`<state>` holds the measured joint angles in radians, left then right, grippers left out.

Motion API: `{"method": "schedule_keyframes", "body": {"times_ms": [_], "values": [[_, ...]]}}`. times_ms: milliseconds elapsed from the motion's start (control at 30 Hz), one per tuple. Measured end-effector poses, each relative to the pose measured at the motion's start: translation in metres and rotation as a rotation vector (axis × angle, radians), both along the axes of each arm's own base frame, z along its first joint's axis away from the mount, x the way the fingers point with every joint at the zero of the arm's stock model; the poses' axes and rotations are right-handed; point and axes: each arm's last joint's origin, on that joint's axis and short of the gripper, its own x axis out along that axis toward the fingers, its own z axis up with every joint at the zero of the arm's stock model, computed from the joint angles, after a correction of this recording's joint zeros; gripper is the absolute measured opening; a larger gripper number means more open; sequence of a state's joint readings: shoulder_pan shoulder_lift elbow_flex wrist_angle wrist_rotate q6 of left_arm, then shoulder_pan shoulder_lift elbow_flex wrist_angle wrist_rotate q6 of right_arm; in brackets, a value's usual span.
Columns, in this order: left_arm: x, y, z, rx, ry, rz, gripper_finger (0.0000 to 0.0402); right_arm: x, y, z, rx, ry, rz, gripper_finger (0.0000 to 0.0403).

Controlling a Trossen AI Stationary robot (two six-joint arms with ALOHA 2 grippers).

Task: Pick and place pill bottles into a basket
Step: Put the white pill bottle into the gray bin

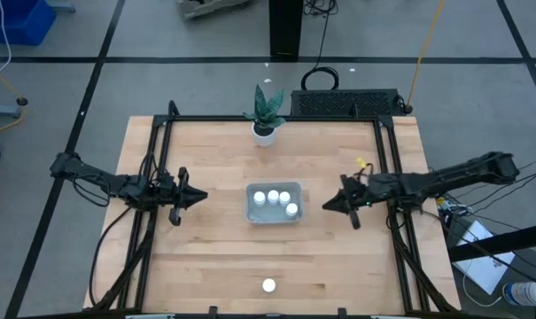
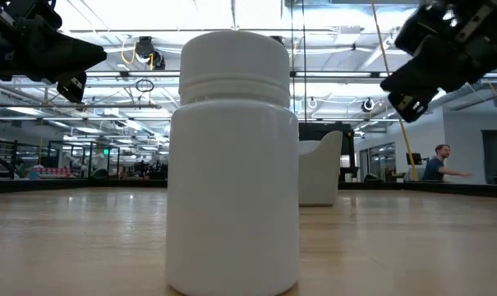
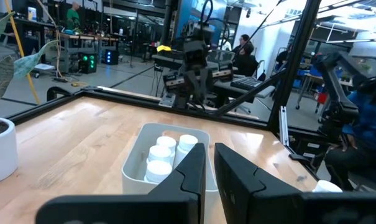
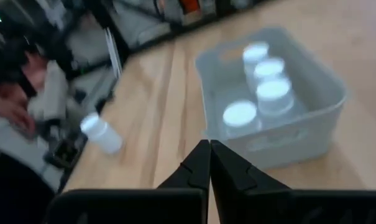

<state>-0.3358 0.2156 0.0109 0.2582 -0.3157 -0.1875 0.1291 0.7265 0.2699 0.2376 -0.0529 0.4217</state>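
— How do the two grippers stand?

— The right gripper (image 1: 331, 206) hangs just beside the right end of the basket (image 1: 250, 215), its fingers pressed together with nothing between them; its own wrist camera shows the tips (image 4: 207, 155) meeting in front of the basket wall. The left gripper (image 1: 199, 196) is well off the basket's left end, empty, with only a narrow slit between its fingers (image 3: 194, 168).

— And the bottles?

— From above, the bottles in the basket (image 1: 274, 197) look like three or four white caps; the right wrist view makes it four. A fifth, the loose bottle (image 1: 268, 285), stands upright alone near the table's front edge, well apart from the basket and both arms.

— What does the level camera add?

— That loose bottle (image 2: 233, 164) fills the middle of it and hides part of the basket. Both grippers show at the upper corners.

— Anything else around?

— A white pot (image 1: 265, 135) with a green plant (image 1: 268, 104) stands behind the basket near the table's far edge. The left wrist view shows people (image 3: 243, 46) in the room beyond.
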Motion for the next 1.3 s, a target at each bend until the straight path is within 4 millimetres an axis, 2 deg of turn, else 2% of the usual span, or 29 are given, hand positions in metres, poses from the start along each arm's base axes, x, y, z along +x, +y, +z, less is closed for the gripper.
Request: {"method": "schedule_keyframes", "body": {"times_ms": [300, 500, 633, 767, 867, 1033, 1167, 1300], "values": [[0.0, 0.0, 0.0, 0.0, 0.0, 0.0, 0.0037, -0.031, -0.009, -0.015, -0.091, -0.223, -0.144, 0.0002], [0.0, 0.0, 0.0, 0.0, 0.0, 0.0, 0.0037, -0.041, -0.012, 0.0, -0.143, -0.418, -0.201, 0.0008], [0.0, 0.0, 0.0, 0.0, 0.0, 0.0, 0.0037, -0.046, -0.012, -0.001, -0.182, -0.423, -0.191, 0.0013], [0.0, 0.0, 0.002, -0.02, -0.017, 0.0, 0.0037, -0.046, -0.009, 0.0, -0.058, -0.425, -0.084, 0.0014], [-0.001, 0.0, 0.01, -0.179, -0.095, -0.014, 0.0037, -0.046, -0.007, 0.0, 0.01, -0.419, -0.038, 0.0012], [-0.006, 0.002, 0.029, -0.598, -0.285, -0.089, 0.0037, -0.046, -0.007, 0.0, 0.006, -0.418, -0.024, 0.0013], [-0.013, 0.01, 0.044, -0.749, -0.492, 0.027, 0.0037, -0.046, -0.007, 0.0, 0.004, -0.418, -0.024, 0.0012], [-0.016, 0.012, 0.061, -0.84, -0.586, 0.0, 0.0037, -0.046, -0.007, -0.001, 0.003, -0.418, -0.024, 0.0012]]}}
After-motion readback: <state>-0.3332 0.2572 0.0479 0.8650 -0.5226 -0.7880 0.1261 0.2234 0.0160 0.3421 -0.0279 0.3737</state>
